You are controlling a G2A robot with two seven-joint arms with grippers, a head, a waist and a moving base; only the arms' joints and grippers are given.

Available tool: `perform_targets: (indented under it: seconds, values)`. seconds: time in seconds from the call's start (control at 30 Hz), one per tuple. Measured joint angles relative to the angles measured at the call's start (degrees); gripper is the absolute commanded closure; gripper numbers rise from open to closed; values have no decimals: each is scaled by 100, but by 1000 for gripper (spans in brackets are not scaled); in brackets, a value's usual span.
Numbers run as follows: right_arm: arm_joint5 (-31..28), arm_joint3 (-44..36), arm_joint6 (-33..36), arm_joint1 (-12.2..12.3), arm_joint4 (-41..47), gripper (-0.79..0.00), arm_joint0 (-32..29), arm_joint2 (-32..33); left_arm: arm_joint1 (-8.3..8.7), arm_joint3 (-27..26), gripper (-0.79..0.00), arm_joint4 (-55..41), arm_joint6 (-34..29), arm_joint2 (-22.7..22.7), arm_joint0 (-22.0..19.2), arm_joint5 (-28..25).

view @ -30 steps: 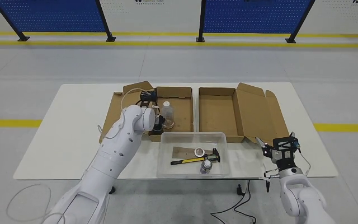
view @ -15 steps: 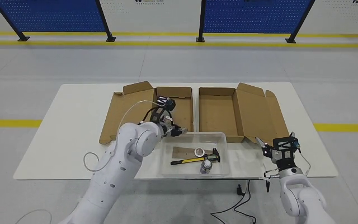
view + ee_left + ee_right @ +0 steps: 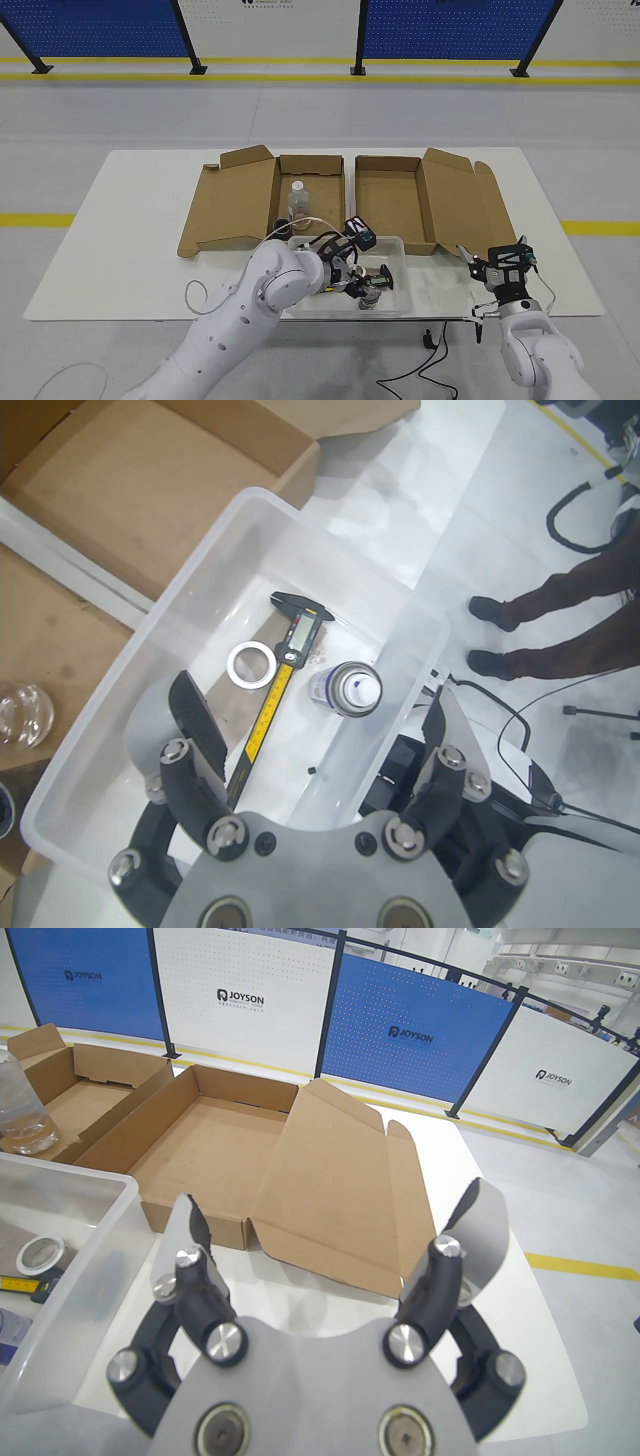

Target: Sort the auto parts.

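A clear plastic bin (image 3: 405,280) stands at the table's front middle. In it lie a yellow-and-black caliper (image 3: 280,685), a white ring (image 3: 235,662) and an upright spray can (image 3: 352,690). My left gripper (image 3: 310,695) hangs open just above the bin, over the caliper and the can (image 3: 369,297), holding nothing. From above, the left gripper (image 3: 352,272) covers part of the bin's contents. Near the table's front right corner my right gripper (image 3: 497,268) stands open and empty (image 3: 331,1195).
Two open cardboard boxes lie behind the bin, the left box (image 3: 320,190) and the right box (image 3: 385,205). A clear bottle (image 3: 297,200) stands upright in the left one, with a small dark object (image 3: 2,810) beside it. The right box's lid flap (image 3: 340,1178) lies open toward my right gripper.
My left arm has swung from the bottle in the left box forward and to the right, to above the bin. The bottle stays in the box. The right arm has not moved.
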Motion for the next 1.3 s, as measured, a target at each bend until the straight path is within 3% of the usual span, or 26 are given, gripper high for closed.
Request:
perform_targets:
  seconds: [0.37,0.4,0.43,0.73,0.93,1.3]
  values:
    - [0,0,0,0,0,-785,0,0,-153,406,-785,69,17,619,-312,105]
    - [0,0,0,0,0,-785,0,0,-160,438,-757,78,6,643,-336,106]
    - [0,0,0,0,0,-785,0,0,-168,488,-671,135,-22,682,-371,122]
    - [0,0,0,0,0,-785,0,0,-251,774,-557,178,-72,887,-532,279]
    - [0,0,0,0,0,-785,0,0,-292,897,-539,270,-136,1005,-613,323]
    - [0,0,0,0,0,-785,0,0,-359,1043,-400,331,-170,1158,-668,376]
